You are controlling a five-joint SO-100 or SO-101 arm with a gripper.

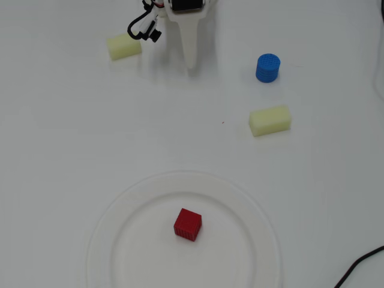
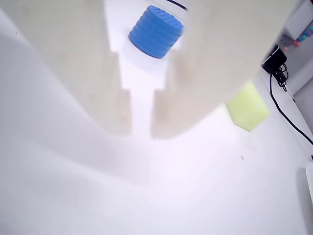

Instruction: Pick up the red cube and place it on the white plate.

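The red cube (image 1: 188, 224) sits inside the white plate (image 1: 107, 240), a little above the plate's middle, in the overhead view. The plate lies at the bottom centre of the white table. My gripper (image 1: 191, 62) hangs at the top centre, far from the cube, its white fingers tapering together to a point. In the wrist view the gripper (image 2: 142, 128) shows only a narrow slit between its pale fingers, with nothing held. The plate's rim, but not the cube, appears in the wrist view.
A blue cylinder (image 1: 267, 68) (image 2: 156, 32) stands right of the gripper. One pale yellow block (image 1: 124, 46) lies to its left, another (image 1: 270, 120) (image 2: 247, 107) below the cylinder. A black cable (image 1: 360, 267) enters at the bottom right corner.
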